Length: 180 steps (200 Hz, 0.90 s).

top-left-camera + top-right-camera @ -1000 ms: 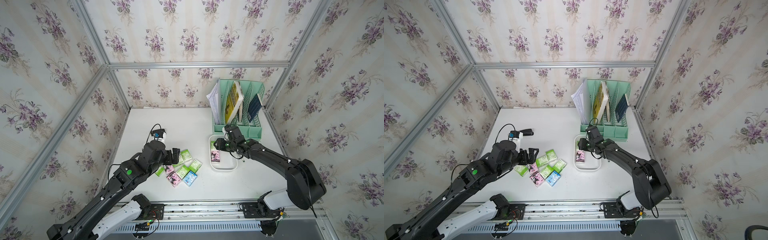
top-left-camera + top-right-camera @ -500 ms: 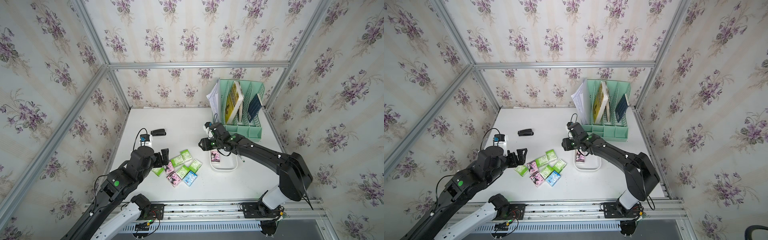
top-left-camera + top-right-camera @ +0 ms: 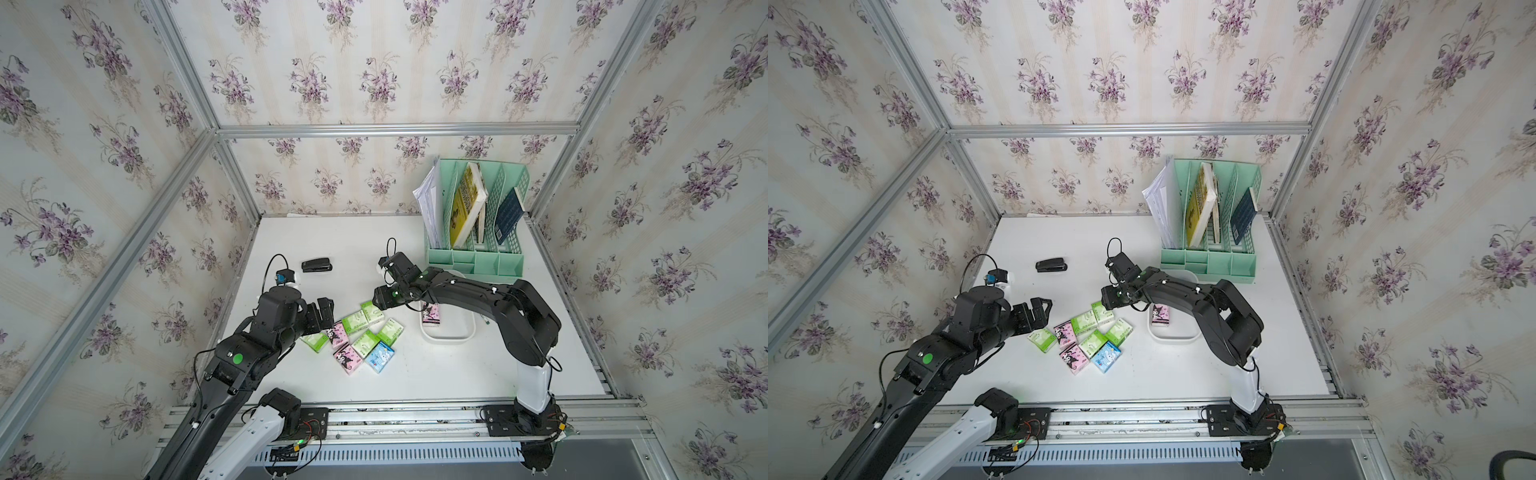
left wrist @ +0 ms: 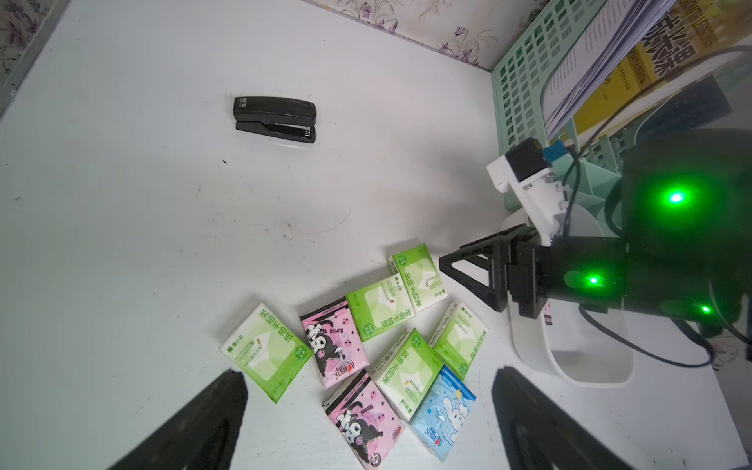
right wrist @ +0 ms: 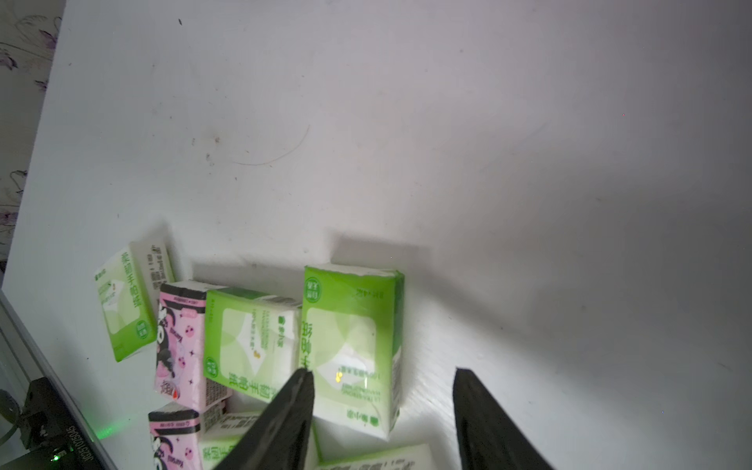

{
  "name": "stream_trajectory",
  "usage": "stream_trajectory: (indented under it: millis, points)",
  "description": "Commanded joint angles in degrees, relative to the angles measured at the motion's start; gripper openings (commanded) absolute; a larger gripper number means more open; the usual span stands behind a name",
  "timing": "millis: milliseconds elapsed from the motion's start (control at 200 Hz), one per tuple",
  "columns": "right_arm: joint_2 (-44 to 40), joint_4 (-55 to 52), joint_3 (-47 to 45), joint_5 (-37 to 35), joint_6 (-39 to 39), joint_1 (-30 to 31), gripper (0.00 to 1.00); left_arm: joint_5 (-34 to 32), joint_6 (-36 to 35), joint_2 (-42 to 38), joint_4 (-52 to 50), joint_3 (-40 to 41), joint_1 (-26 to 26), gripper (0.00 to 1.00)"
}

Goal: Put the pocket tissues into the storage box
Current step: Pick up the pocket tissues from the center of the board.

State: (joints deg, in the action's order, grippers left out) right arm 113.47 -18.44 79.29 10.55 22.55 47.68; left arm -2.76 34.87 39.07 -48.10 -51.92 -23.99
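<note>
On the near side of the counter (image 3: pixel 415 382), the pocket tissues (image 3: pixel 359 338) lie in a loose cluster of eight packs. The blue pack (image 3: pixel 380 357) and the front pink pack (image 3: pixel 347 360) are nearest. Five green ones and another pink one sit behind them, most touching edge to edge. My left fingers (image 3: pixel 325 311) hang at the cluster's left edge, spread wide and empty, pointing across the packs. Just right of the cluster sits the storage box (image 3: pixel 446 340), with a pink pack (image 3: pixel 431 313) lying flat by its left wall and a green one behind it, under my right arm. My right fingers (image 3: pixel 377 303) extend past the box to the cluster's far end, parted and gripping nothing. They stand above the farthest green pack (image 5: pixel 354 337), one over its edge, the other clear of it. Farther back on the left lies a black stapler (image 3: pixel 316 265). At the far right stands a mint green organizer (image 3: pixel 476 262) holding papers and books.
</note>
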Motion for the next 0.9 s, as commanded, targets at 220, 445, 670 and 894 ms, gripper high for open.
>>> stream_trajectory:
  millis: [220,445,670,894]
  points:
    - [4.5,-0.5,2.3,2.6,1.4,0.9,0.6,2.0,-0.2,0.3,1.0,1.1,0.1,0.99]
    - [5.8,-1.5,3.7,2.6,1.5,1.4,0.55,2.8,0.0,0.6,2.1,1.9,0.1,0.99]
    - [6.3,-1.0,3.7,3.0,2.0,1.6,0.5,3.4,0.0,0.8,2.3,2.3,0.1,0.99]
    - [7.4,-1.4,4.2,3.2,1.8,1.9,0.19,2.9,-0.1,0.5,1.8,2.3,0.1,0.99]
